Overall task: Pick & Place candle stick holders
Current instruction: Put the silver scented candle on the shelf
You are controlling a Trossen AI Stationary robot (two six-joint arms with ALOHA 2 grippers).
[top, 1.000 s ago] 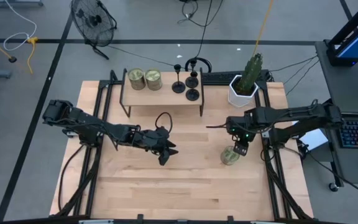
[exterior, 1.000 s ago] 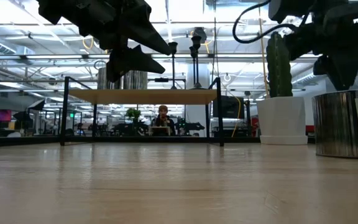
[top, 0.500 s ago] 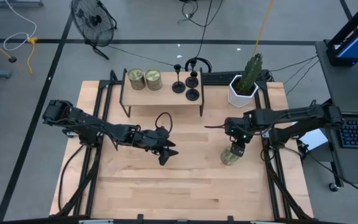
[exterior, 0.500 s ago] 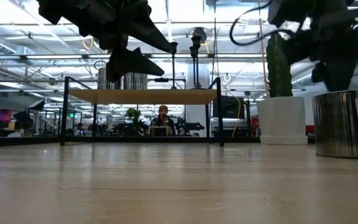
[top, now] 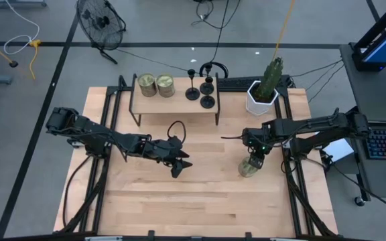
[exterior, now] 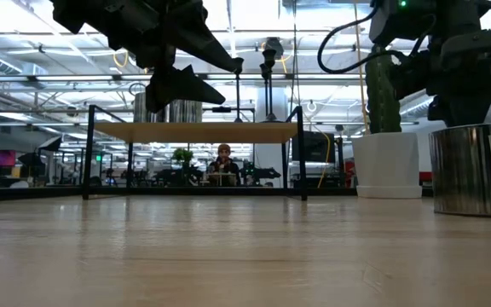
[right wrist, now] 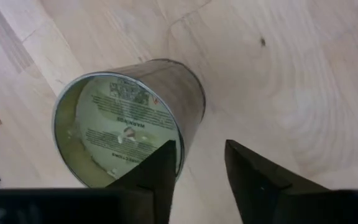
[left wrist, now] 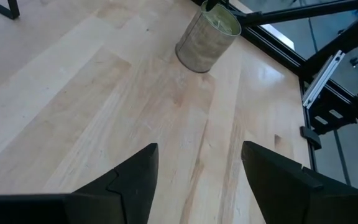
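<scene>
Three black candle stick holders (top: 191,90) (top: 207,86) (top: 208,102) stand on their round bases on the right part of a low wooden shelf (top: 173,106) at the table's far side. No gripper is near them. My left gripper (top: 181,165) hangs open and empty above the table's middle (left wrist: 197,149). My right gripper (top: 255,161) is open just above a greenish-gold jar candle (top: 248,169) that stands upright on the table at the right. In the right wrist view (right wrist: 201,146), one finger (right wrist: 160,171) is over the jar's rim (right wrist: 180,140) and the other is outside it. My right gripper comes at the jar candle from above, pointing down, with one finger over the rim's edge (right wrist: 180,140). I cannot tell whether it touches the jar. The jar stands on the table on its base.
Two more jar candles (top: 146,85) (top: 165,85) stand on the shelf's left part. A cactus in a white pot (top: 263,94) stands at the far right. The jar also shows in the left wrist view (left wrist: 207,37) and the low view (exterior: 476,170). Bare wood lies toward the near edge.
My right gripper has shifted slightly over the jar candle, which stays standing where it was.
</scene>
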